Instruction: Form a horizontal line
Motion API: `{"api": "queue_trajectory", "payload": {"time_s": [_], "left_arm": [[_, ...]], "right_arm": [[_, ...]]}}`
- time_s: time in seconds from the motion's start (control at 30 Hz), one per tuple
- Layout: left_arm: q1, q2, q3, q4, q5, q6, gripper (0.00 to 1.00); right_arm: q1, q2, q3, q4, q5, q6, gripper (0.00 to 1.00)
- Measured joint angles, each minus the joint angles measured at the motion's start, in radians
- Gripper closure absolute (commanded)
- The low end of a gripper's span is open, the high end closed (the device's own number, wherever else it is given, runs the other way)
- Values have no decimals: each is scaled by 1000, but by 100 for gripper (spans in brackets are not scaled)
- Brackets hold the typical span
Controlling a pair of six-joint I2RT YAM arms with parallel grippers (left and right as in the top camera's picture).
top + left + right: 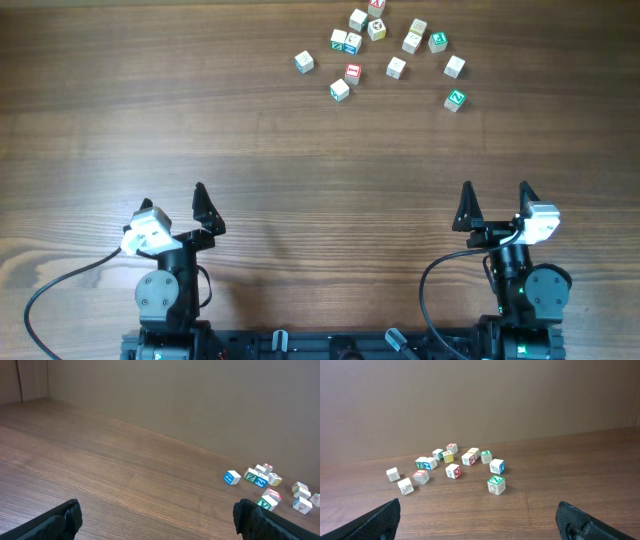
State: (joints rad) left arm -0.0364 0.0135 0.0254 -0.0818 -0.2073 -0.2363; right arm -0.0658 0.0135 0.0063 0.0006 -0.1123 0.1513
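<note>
Cluttering far tbl (200, 60): loose cubes (397, 68)

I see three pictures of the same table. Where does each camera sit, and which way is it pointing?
Overhead: fixed above the table, looking straight down; both arms show at the bottom edge, left gripper and right gripper, the cubes far ahead.
Left wrist: on the left arm, looking forward low over the table; its own fingers fill the bottom corners, cubes at far right.
Right wrist: on the right arm, facing forward; its fingers at the bottom corners, cubes straight ahead.
Shared: all three see the same scattered cubes.
</note>
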Motion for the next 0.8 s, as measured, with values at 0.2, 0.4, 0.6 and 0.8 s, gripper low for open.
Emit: {"api": "queue_trajectory", "payload": {"time_s": [0.2,0.4,0.6,0.8], "left_arm": [[0,0,0,0,19,0,0],[0,0,0,2,23,0,0],[0,0,0,9,23,0,0],[0,0,0,8,23,0,0]], "right_arm": [[0,0,0,0,0,0,0],[0,0,0,0,0,0,0],[0,0,0,0,0,0,0],[0,0,0,0,0,0,0]]}}
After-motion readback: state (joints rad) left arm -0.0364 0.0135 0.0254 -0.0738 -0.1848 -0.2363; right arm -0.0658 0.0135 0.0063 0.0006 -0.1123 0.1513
